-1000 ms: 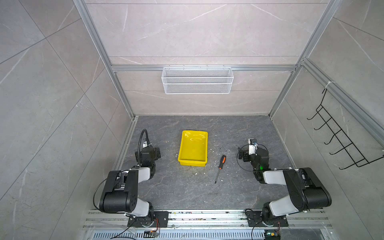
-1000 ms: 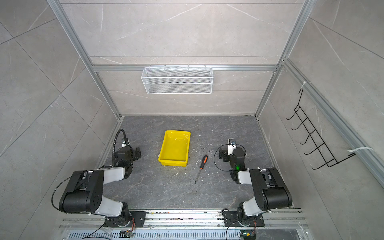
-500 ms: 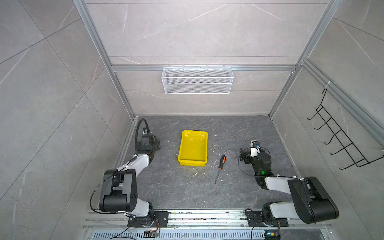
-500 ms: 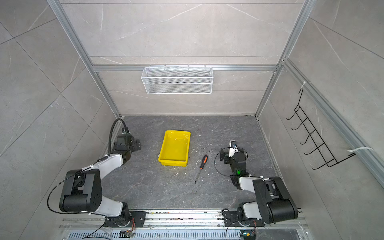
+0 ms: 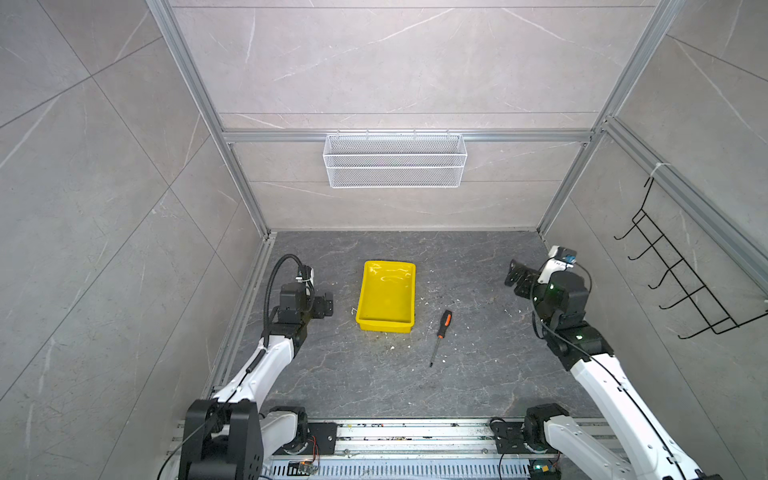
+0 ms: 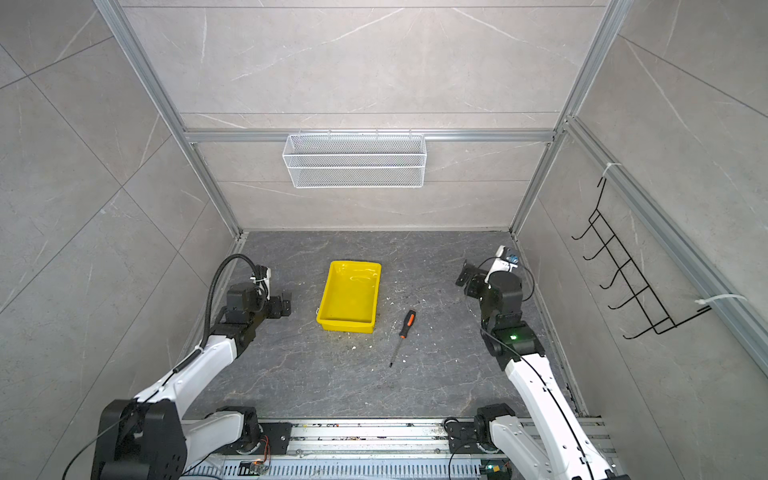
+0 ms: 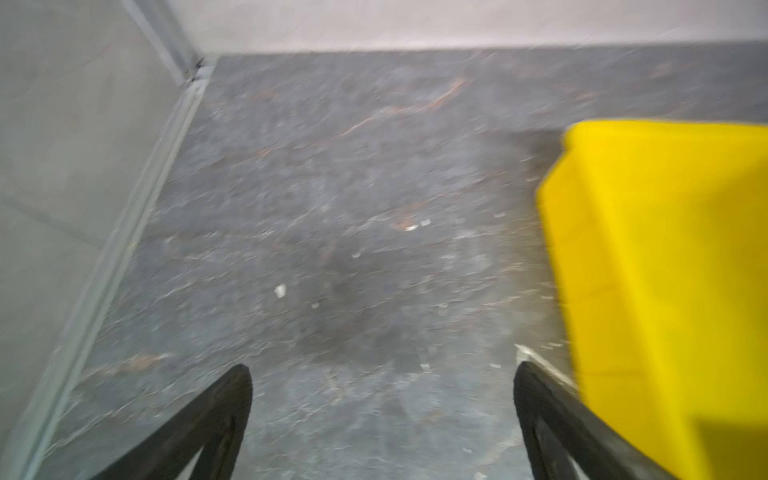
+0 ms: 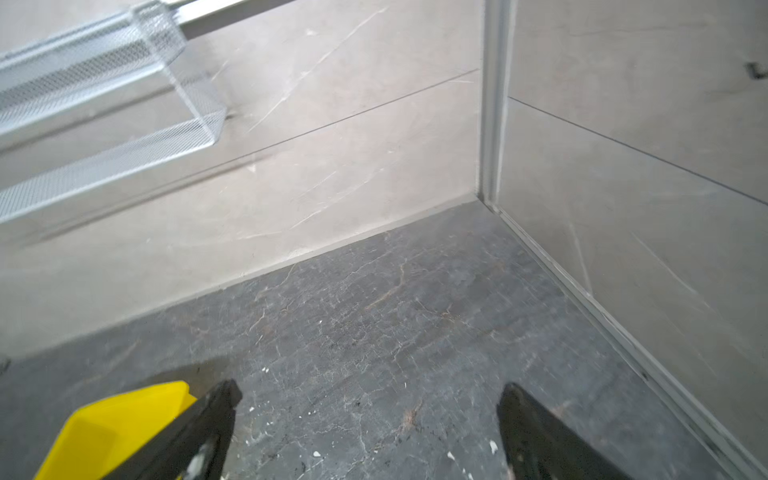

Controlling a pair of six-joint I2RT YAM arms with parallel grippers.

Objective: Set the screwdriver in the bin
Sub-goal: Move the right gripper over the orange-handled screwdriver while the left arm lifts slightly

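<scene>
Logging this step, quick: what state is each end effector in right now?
Left end effector: open, holding nothing.
Right end effector: open, holding nothing.

Left arm (image 5: 270, 365) and right arm (image 5: 602, 386): white link shells, black joint housings, big black shoulder blocks. Thick black corrugated cable (image 5: 272, 274) loops at the left wrist. A thin black cable (image 5: 623, 390) runs along the right arm's white link. Green light (image 5: 575, 333) on a right-arm joint. Black base plates (image 5: 326, 438) on a slotted aluminium rail (image 5: 415, 432). Left gripper (image 7: 382, 370) and right gripper (image 8: 370, 388): black tapered fingers.
</scene>
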